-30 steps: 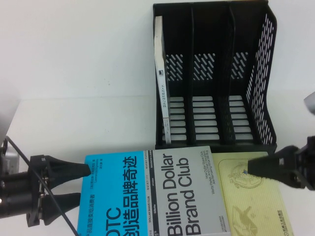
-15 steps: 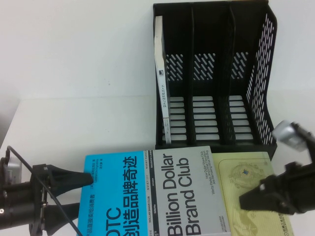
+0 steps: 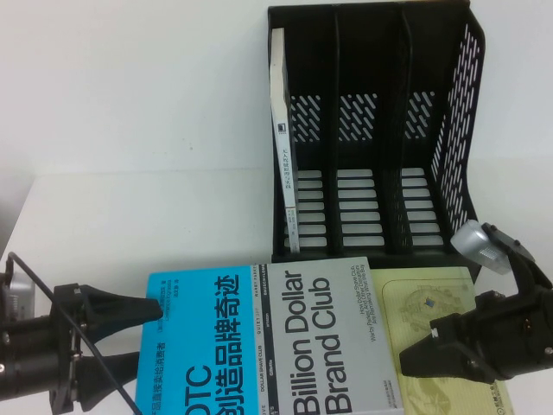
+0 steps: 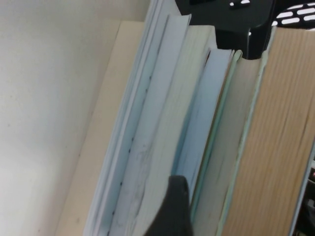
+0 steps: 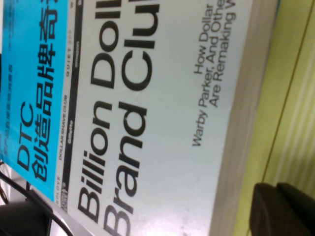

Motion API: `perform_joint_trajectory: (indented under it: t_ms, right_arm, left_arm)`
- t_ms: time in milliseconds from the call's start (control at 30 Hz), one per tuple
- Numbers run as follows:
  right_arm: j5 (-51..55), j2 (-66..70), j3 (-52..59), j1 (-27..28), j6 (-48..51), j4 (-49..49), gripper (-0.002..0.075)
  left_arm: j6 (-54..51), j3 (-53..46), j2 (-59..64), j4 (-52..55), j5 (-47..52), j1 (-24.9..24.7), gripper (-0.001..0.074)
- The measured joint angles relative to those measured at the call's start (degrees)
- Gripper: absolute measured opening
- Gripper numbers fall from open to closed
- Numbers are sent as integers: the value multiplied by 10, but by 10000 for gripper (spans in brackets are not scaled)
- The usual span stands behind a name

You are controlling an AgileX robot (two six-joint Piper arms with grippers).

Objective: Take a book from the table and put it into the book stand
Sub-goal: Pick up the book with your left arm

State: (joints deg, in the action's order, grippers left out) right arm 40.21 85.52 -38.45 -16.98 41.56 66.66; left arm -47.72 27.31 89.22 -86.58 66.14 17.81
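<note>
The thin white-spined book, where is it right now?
In the high view, the thin white-spined book stands upright in the leftmost compartment of the black plastic book stand, behind the blue-and-grey paperback.

The book (image 3: 272, 337) lies flat at the bench's (image 3: 130, 156) near edge, partly over a pale yellow book (image 3: 441, 324). The left gripper (image 3: 143, 333) sits at its blue end, fingers spread; the right gripper (image 3: 413, 356) hangs over the yellow one. Behind stands the book stand (image 3: 380, 130), a thin white-spined book (image 3: 285, 147) upright in its leftmost compartment.

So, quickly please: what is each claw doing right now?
Left claw: open, at the left edge of the book, holding nothing.
Right claw: over the yellow book; open or closed cannot be told.
</note>
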Motion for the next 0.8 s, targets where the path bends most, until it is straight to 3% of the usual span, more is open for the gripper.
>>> perform_joint_trajectory:
  t_ms: [367, 667, 800]
  right_arm:
    - [0, 4, 0, -1, 0, 13, -3]
    - [5, 12, 0, -9, 39, 60, -3]
    - [-17, 12, 0, -37, 53, 73, -3]
  left_arm:
    - [-33, 0, 0, -16, -3, -85, 596]
    - [-46, 0, 0, -12, -4, -91, 594]
    - [-65, 0, 0, -8, -8, -91, 594]
